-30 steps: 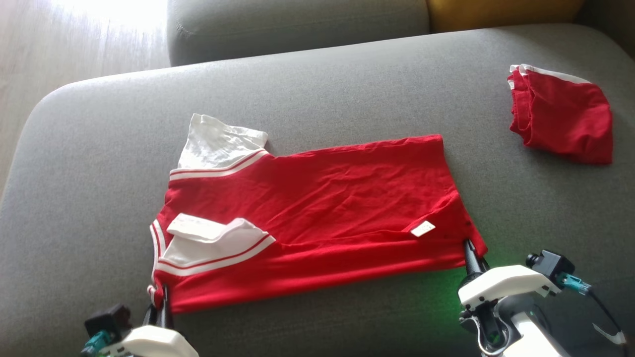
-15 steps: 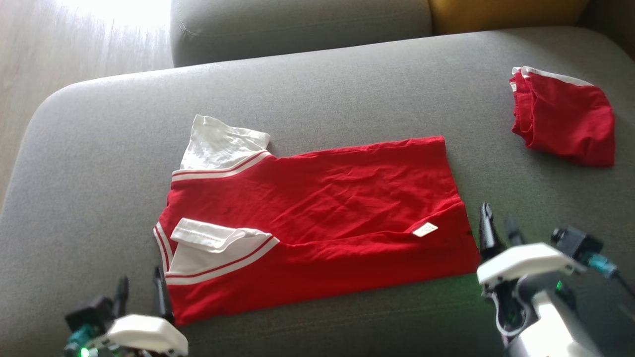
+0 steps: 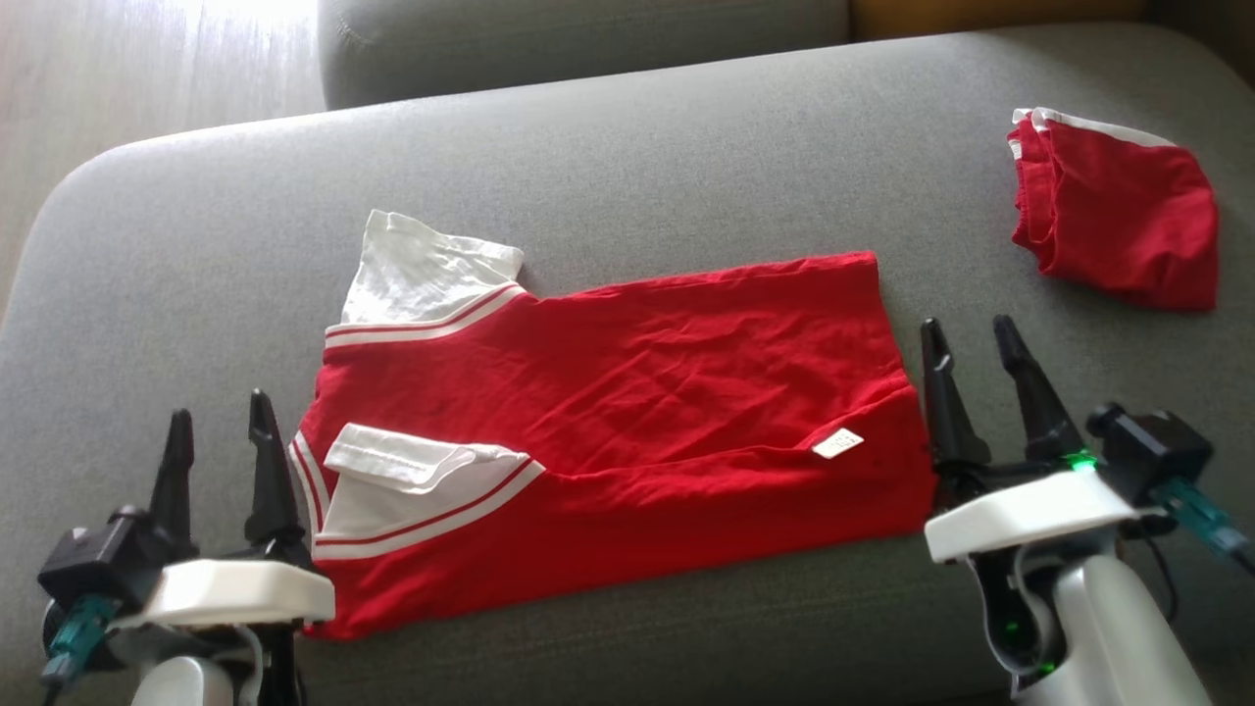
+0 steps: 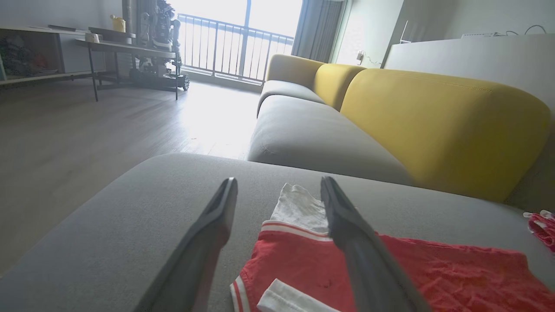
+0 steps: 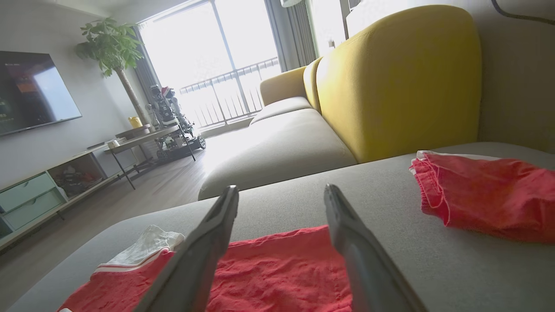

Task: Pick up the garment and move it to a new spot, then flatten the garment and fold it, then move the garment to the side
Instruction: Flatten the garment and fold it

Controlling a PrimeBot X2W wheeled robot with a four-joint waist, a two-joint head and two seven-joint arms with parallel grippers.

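Observation:
The garment (image 3: 627,412) is a red shirt with white sleeves and white-striped trim, lying folded lengthwise on the grey sofa seat (image 3: 637,157). A small white label shows near its right end. My left gripper (image 3: 221,422) stands open just left of the shirt's near left corner, holding nothing. My right gripper (image 3: 971,338) is open beside the shirt's right edge, also holding nothing. In the left wrist view the shirt (image 4: 390,268) lies under and right of the spread fingers (image 4: 217,216). In the right wrist view the shirt (image 5: 277,268) lies between and below the fingers (image 5: 342,216).
A second red garment with white trim (image 3: 1118,226) lies bunched at the seat's far right (image 5: 490,195). A yellow backrest (image 5: 399,78) rises behind the seat. Another grey seat (image 4: 312,134) adjoins at the far side. Wooden floor (image 3: 88,78) lies to the left.
Both grippers let go of the shirt's near edge, opened, and lifted away from it. The shirt stays flat on the seat. The camera shifted slightly.

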